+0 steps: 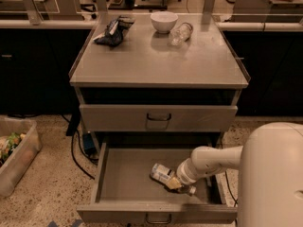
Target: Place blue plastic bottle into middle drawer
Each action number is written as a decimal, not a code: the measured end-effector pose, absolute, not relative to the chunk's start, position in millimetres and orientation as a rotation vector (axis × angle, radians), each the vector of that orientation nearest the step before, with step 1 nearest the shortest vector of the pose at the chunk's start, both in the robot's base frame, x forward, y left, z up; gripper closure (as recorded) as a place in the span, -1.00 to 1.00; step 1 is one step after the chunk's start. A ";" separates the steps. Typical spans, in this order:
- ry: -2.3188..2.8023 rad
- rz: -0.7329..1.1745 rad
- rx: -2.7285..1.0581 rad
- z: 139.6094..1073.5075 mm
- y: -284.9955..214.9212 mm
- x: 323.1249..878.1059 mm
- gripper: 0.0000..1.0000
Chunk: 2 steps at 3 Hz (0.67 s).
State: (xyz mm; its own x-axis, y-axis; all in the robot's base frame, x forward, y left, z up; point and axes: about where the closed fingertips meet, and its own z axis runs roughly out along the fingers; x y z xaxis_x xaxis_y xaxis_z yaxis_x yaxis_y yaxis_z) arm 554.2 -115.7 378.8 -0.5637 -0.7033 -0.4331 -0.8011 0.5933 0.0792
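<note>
The middle drawer (113, 183) is pulled out below the cabinet's closed upper drawer (158, 117). The blue plastic bottle (162, 173) lies on its side on the drawer floor, right of centre, label facing up. My gripper (180, 185) reaches down into the drawer from the right, at the bottle's right end, on or right beside it. My white arm (213, 160) comes in from my body at the lower right.
On the cabinet top (158, 60) are a white bowl (164, 21), a small clear bottle (180, 33) lying down and a dark crumpled bag (112, 30). A clear bin (14, 155) with items stands on the floor at left. Cables (78, 150) run beside the cabinet.
</note>
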 end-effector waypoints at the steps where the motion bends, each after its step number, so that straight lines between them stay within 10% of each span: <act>1: 2.467 0.380 -1.215 378.8 -115.6 554.1 -0.66; 2: 2.468 0.381 -1.215 378.7 -115.6 554.1 -1.00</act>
State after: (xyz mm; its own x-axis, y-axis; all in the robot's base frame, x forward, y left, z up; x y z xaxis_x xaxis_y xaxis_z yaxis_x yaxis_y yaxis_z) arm 554.1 -115.6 378.7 -0.5637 -0.7034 -0.4331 -0.8012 0.5932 0.0794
